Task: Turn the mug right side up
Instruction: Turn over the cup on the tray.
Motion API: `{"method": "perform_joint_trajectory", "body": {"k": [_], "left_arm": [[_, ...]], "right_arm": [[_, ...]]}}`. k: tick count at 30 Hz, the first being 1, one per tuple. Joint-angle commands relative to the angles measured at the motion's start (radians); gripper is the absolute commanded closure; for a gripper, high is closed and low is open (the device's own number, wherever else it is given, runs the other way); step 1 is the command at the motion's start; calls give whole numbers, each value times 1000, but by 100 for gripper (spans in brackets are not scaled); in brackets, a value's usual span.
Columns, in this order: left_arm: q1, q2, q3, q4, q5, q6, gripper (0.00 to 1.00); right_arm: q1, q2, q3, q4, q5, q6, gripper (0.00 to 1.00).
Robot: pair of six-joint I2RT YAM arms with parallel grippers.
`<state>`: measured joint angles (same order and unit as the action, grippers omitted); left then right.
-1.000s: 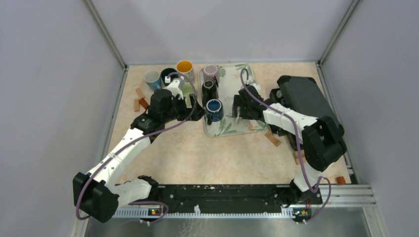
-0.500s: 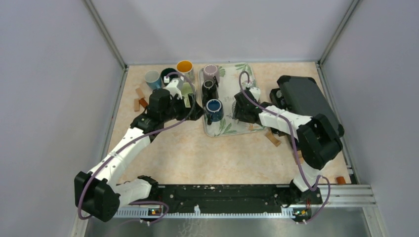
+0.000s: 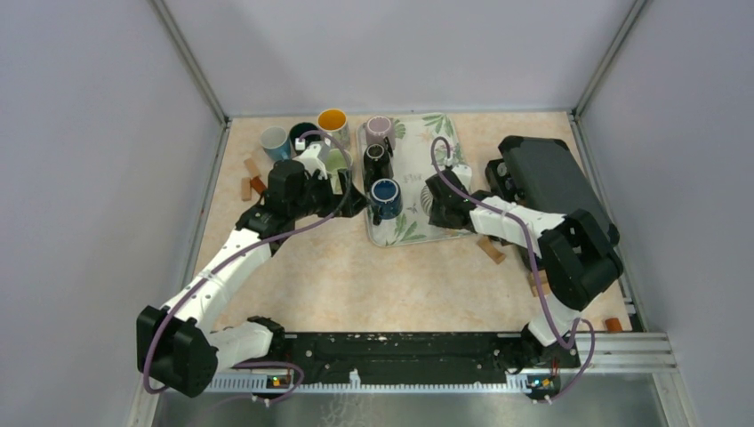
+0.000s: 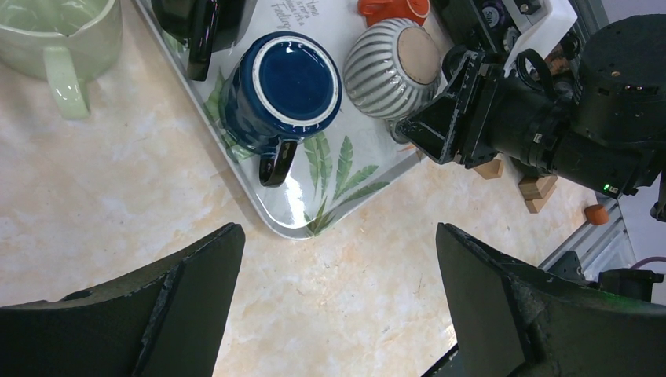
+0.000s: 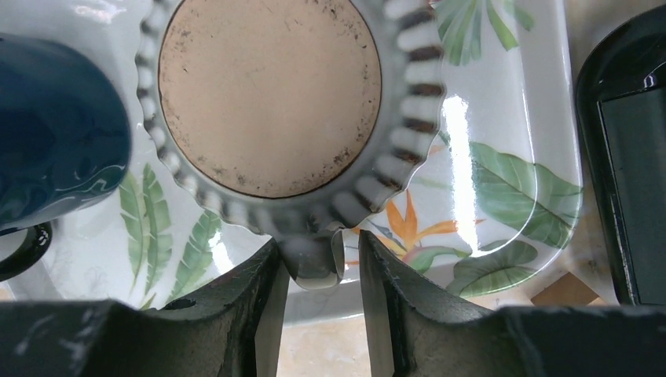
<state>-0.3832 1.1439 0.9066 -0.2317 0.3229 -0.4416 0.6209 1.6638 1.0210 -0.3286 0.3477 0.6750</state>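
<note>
Right pincer (image 5: 317,261), jaws set close on either side of the handle (image 5: 311,272) of the mug (image 5: 269,94); whether the handle is pressed cannot be told. The mug is seen base-up on the tray (image 5: 542,181), at the upper centre of the right wrist frame, just beside a blue mug (image 5: 55,126). Left pincer (image 4: 338,243), jaws held wide apart above the tray's corner.

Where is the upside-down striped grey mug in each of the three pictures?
Top external: striped mug mid-tray, mostly hidden under right gripper.
Left wrist: upper centre.
Right wrist: top centre, base up.
Shared landmark: blue mug, beside it in all three.
</note>
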Motion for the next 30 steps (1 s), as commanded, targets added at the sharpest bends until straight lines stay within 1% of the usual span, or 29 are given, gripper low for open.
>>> {"method": "perform_joint_trajectory", "body": {"k": [1,9,12,21,24,26,30], "left_arm": [[9,1,-15,57,29,8,2],[12,4,-15,58,35,8,2],[13,7,-16,58,35,7,2],[12,17,-10,57,54,-3,2],[13,21,-12,60,66,-14,2],[13,23,-17,70,76,-29,2],[13,20,-43,104,100,-87,2]], "right_arm": [[3,-10,40,7,16,-46,62],[4,22,72,21,24,-70,63],[5,25,77,20,37,-74,65],[5,32,82,24,50,-83,80],[5,25,76,28,42,-83,91],[6,17,79,21,35,-82,99],[11,-20,76,17,19,-81,100]]}}
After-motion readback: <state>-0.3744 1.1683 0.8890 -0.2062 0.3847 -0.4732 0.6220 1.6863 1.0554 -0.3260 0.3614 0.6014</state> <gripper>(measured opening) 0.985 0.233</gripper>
